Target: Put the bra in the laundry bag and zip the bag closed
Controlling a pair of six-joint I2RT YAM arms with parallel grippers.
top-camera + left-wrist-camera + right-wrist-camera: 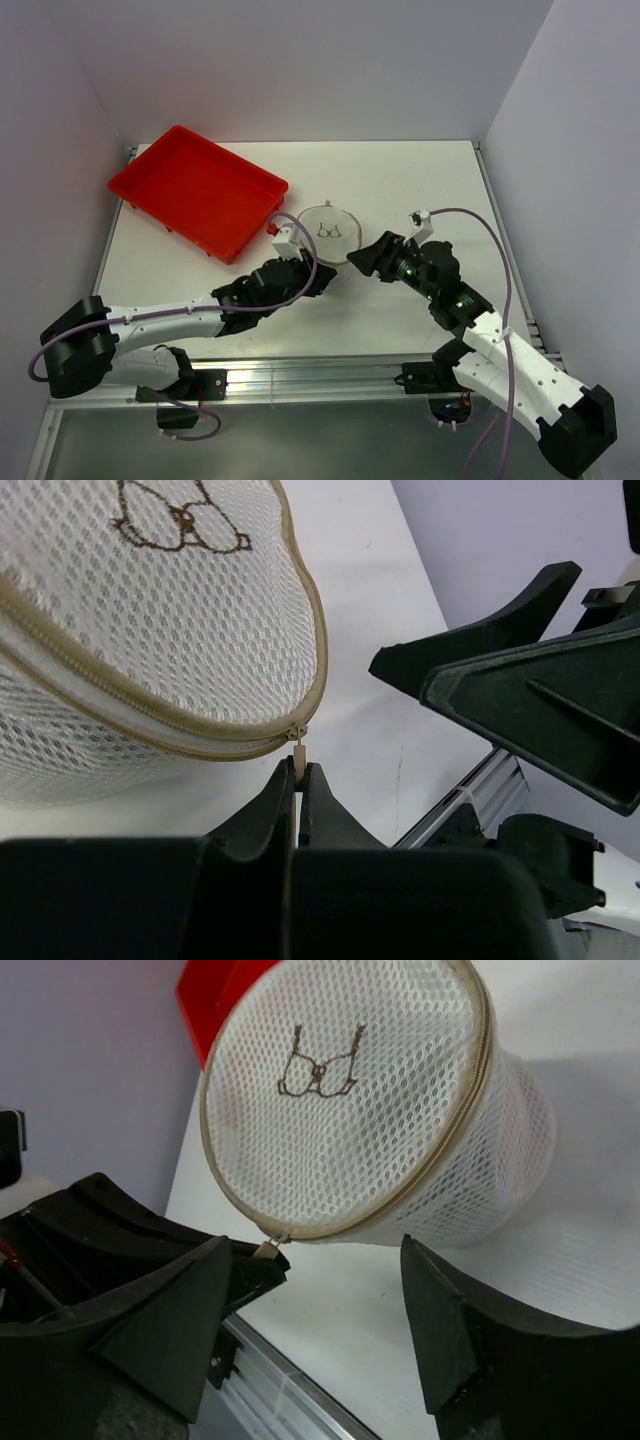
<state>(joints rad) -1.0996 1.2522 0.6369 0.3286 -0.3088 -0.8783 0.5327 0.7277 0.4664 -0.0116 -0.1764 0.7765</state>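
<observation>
The laundry bag is a round white mesh pouch with a tan zip round its rim and a small dark mark on its flat face; it stands mid-table. It fills the left wrist view and the right wrist view. My left gripper is shut on the tan zip pull at the bag's near edge. My right gripper is open just in front of the bag, touching nothing. In the top view the left gripper and the right gripper flank the bag's near side. The bra is not visible.
A red plastic tray lies at the back left, a little beyond the bag. The table's metal front rail runs below both arms. White walls close in the sides and back.
</observation>
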